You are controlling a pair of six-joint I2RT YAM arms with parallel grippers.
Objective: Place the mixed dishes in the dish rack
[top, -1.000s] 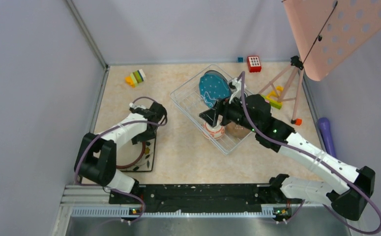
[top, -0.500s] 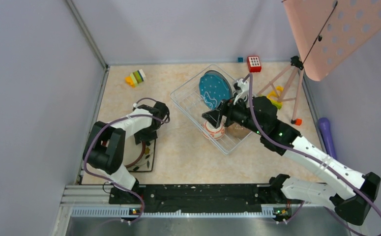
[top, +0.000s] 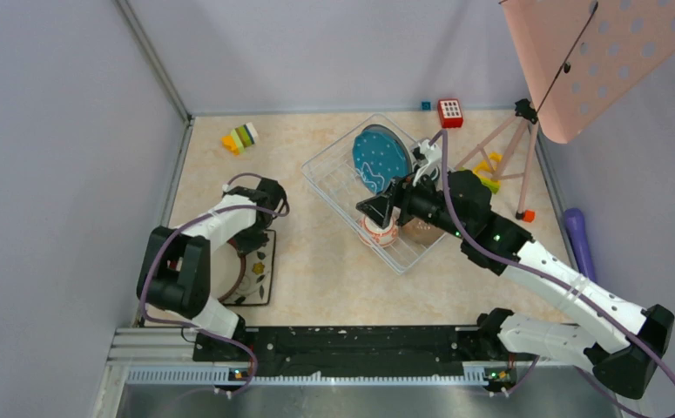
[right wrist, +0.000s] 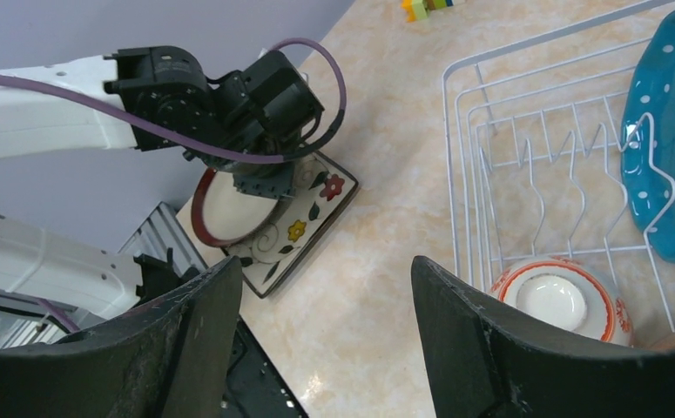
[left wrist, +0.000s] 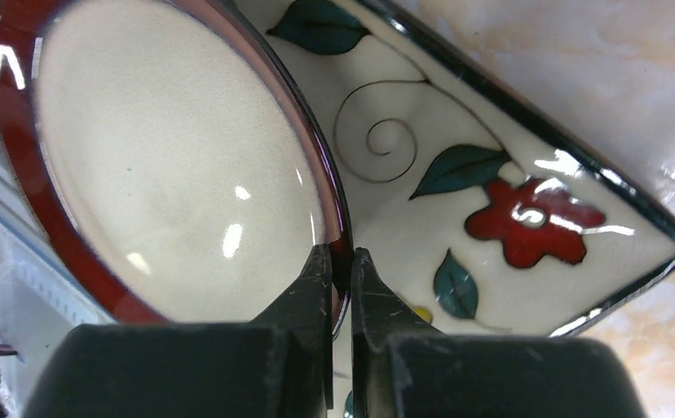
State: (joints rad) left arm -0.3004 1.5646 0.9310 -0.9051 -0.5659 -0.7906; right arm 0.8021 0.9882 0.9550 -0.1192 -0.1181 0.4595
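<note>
Well to the left of the dish rack [top: 334, 161] and nearer the arm bases, the round plate [left wrist: 168, 174] with the dark red rim lies on top of the square leaf-patterned plate [left wrist: 490, 200]. Both rest on the surface [top: 334, 261]. The round plate's rim is pinched between the two fingers of the left hand [left wrist: 340, 254], which are closed on it with only the edge's thickness between them.

The plate is judged to be glazed ceramic: stiff, rather heavy for so narrow a hold, slippery and easily chipped. While it lies flat, the rim is the only place where it can be taken. Held at one point, it is likely to swing down when raised, so a firm pinch and a slow lift are called for. The square plate beneath may be dragged along.

Over the near-left part of the dish rack, the right hand [right wrist: 323, 261] is held with its fingers spread wide and nothing between them. The orange-white bowl [right wrist: 553, 298] sits in the rack just below it. Toward the far side of the rack, the blue white-dotted plate [right wrist: 673, 148] is stood on edge.

A second ago the left hand's fingers were apart at this rim; they have since been closed, and the arm's pose has been shifted slightly. The round plate has shifted a little to the left; the square plate and the right arm are hardly changed.
</note>
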